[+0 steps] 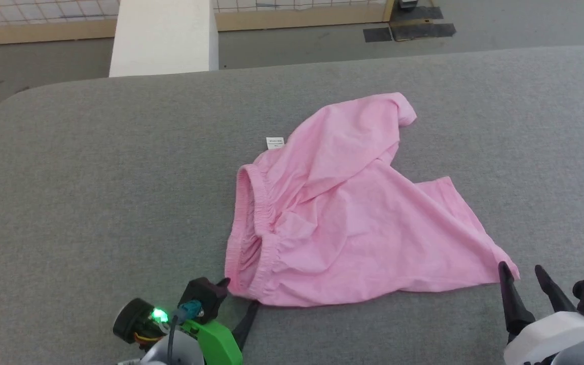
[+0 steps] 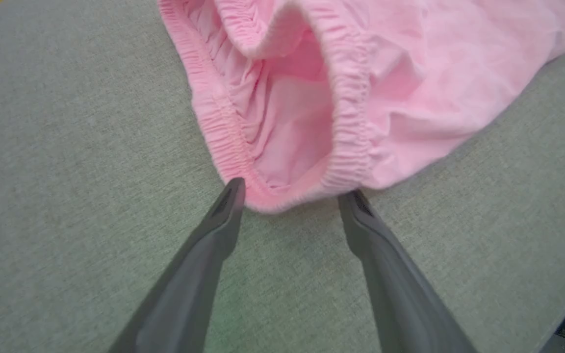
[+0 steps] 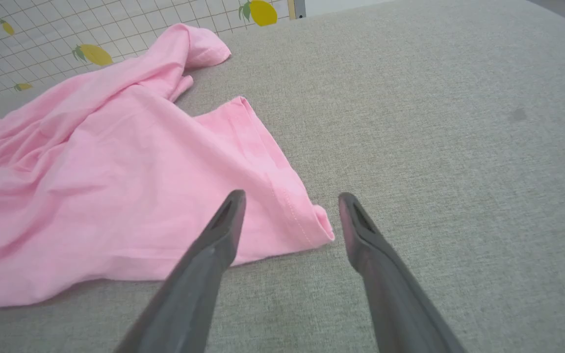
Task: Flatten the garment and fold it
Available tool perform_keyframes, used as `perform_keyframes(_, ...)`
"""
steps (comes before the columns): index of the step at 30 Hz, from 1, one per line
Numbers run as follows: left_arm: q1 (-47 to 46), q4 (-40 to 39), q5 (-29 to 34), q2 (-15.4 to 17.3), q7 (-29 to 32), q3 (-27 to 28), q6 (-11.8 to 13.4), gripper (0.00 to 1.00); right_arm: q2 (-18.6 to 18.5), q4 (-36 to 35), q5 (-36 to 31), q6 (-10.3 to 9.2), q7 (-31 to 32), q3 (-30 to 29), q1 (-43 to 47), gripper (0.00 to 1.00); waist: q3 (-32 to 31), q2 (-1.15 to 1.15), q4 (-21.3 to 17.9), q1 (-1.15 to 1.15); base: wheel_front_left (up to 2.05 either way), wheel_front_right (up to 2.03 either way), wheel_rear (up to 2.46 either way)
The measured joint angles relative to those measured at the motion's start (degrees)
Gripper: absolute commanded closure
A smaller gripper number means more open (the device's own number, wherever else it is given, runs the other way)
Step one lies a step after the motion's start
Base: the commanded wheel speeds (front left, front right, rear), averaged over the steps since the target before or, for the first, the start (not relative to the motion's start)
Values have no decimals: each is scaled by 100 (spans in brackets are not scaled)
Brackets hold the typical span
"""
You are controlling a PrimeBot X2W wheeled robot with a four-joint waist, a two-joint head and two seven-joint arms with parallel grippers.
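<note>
The garment (image 1: 342, 213) is a pair of light-pink shorts lying rumpled on the grey cloth table (image 1: 94, 192). Its gathered waistband (image 1: 246, 223) faces left and gapes open, and a small white label (image 1: 275, 143) sticks out at its far edge. My left gripper (image 1: 241, 294) stands open at the near corner of the waistband (image 2: 282, 196), a fingertip on either side and nothing held. My right gripper (image 1: 520, 268) is open too. In the right wrist view the leg hem's corner (image 3: 312, 225) lies on the table between the spread fingers of the right gripper (image 3: 291, 196).
A white block (image 1: 162, 35) stands just beyond the table's far edge. Behind it runs a gridded barrier (image 1: 43, 12), and dark mats (image 1: 408, 30) lie on the floor. The table's far left corner is rounded. Bare grey surface surrounds the garment.
</note>
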Motion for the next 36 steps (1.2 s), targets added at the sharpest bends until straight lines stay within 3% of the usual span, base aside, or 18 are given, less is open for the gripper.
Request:
perform_keyframes(7,-171,347,-59,-48,163,-74,-82,0,0,183,87,0,-2,120,-18,0,121,0,-177,0,0,0,0)
perform_keyframes(8,-177,368,-99,-68,188,-57,-82,32,0,207,87,0,-4,133,-30,0,144,0,-198,0,0,0,0)
perform_keyframes(9,-183,385,-136,-92,211,-18,-67,96,0,229,86,0,-10,141,-51,0,164,0,-217,0,0,0,0)
perform_keyframes(10,-195,390,-180,-113,224,22,-37,100,-1,244,86,0,-32,147,-73,0,185,0,-234,0,0,0,0)
perform_keyframes(18,-133,310,-478,-234,232,214,154,100,-1,620,-55,0,42,155,-456,0,264,0,-243,0,0,0,0)
perform_keyframes(23,-131,233,-491,-300,259,122,147,100,-2,1174,-270,0,1138,213,-692,0,265,0,-128,0,0,0,0)
perform_keyframes(24,-132,227,-502,-310,259,103,143,100,-21,1162,-357,-1,1411,261,-743,17,262,0,-99,0,0,0,0)
perform_keyframes(25,-132,224,-515,-320,259,93,133,100,-47,1136,-394,-1,1605,277,-783,54,258,0,-76,0,0,0,0)
perform_keyframes(27,-132,220,-522,-337,256,68,99,100,-83,1017,-423,-2,1900,276,-815,93,243,0,-25,0,0,0,0)
perform_keyframes(28,-132,221,-526,-346,255,60,96,100,-88,978,-423,-2,1957,274,-816,100,233,0,-10,0,0,0,0)
perform_keyframes(36,-131,220,-677,-363,176,9,-4,100,-5,621,-475,0,2138,274,-858,100,0,0,21,0,0,0,0)
